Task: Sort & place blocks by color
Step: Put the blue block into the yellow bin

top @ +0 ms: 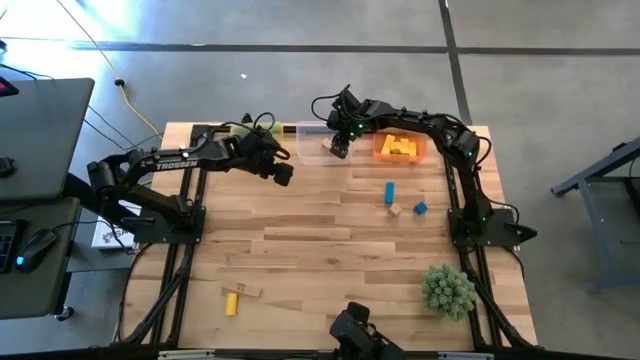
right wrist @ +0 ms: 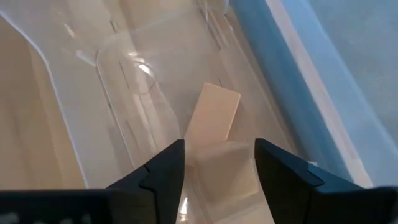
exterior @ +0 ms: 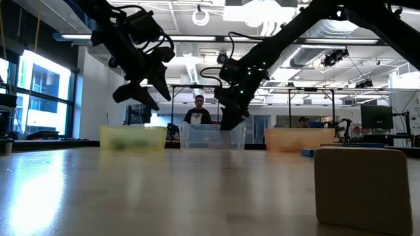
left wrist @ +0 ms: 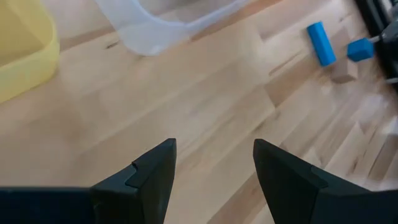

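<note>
Risk: tan block (right wrist: 213, 115) may bounce or catch the clear bin (top: 318, 143) wall if right gripper (top: 340, 146) lifts carelessly.
Right gripper: over clear bin, far centre; fingers parted, gripping nothing.
Left gripper (top: 281, 172): hovering left, fingers apart, empty.
Clear bin: tan block inside.
Orange bin (top: 400, 148): yellow blocks (top: 399, 146).
Yellow bin (left wrist: 22, 53): contents unclear.
Table (top: 330, 255): blue blocks (top: 390, 191) right, yellow block (top: 231, 303) near left.

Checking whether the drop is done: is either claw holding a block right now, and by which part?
Neither. The right claw stands open over the clear bin, a tan block lying free inside. The left claw is open and empty above the table.
</note>
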### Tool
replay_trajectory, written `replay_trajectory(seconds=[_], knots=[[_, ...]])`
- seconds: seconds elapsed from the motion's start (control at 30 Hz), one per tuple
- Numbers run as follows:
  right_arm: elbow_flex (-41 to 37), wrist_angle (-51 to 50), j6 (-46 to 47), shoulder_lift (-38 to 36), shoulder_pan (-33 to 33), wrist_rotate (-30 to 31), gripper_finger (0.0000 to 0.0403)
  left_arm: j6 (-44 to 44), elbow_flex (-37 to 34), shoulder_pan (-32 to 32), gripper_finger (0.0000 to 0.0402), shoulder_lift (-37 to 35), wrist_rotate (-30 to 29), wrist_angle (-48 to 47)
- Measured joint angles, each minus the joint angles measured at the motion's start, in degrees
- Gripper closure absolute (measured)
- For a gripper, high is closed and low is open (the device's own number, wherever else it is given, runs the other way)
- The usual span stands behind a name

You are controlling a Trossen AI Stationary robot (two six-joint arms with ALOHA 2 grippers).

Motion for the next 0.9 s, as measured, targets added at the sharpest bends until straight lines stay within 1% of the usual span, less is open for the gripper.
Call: replay_trajectory(seconds=[0.17, 0.3, 0.4, 0.57, 0.67, 0.77, 0.9], knots=[[1.35, -1.82, 2.23, -1.66, 0.00, -0.23, 0.0220, 0.88, 0.00, -0.12, 0.0197, 0.00, -0.21, -1.28], [4.79, -8.14, 3.84, -2.25, 0.26, -0.47, 0.0219, 2.30, 0.00, -0.12, 0.0197, 0.00, -1.96, -2.68], [8.32, -15.20, 5.28, -2.32, 0.84, -1.24, 0.0219, 3.15, 0.00, -0.12, 0.0197, 0.00, -3.10, -3.30], [12.05, -23.88, 7.78, -2.36, 2.97, -1.78, 0.0218, 9.02, 0.00, 0.33, 0.0197, 0.00, -3.55, -3.27], [13.35, -27.60, 11.32, -2.38, 4.77, -2.11, 0.0218, 12.80, 0.00, 1.22, 0.0197, 0.00, -3.56, -3.76], [14.15, -30.58, 15.09, -2.40, 6.91, -4.45, 0.0218, 16.08, 0.00, 2.54, 0.0197, 0.00, -3.60, -5.14], [14.19, -35.09, 19.90, -2.36, 10.61, -6.08, 0.0218, 20.33, 0.00, 4.69, 0.0197, 0.00, -3.82, -6.13]])
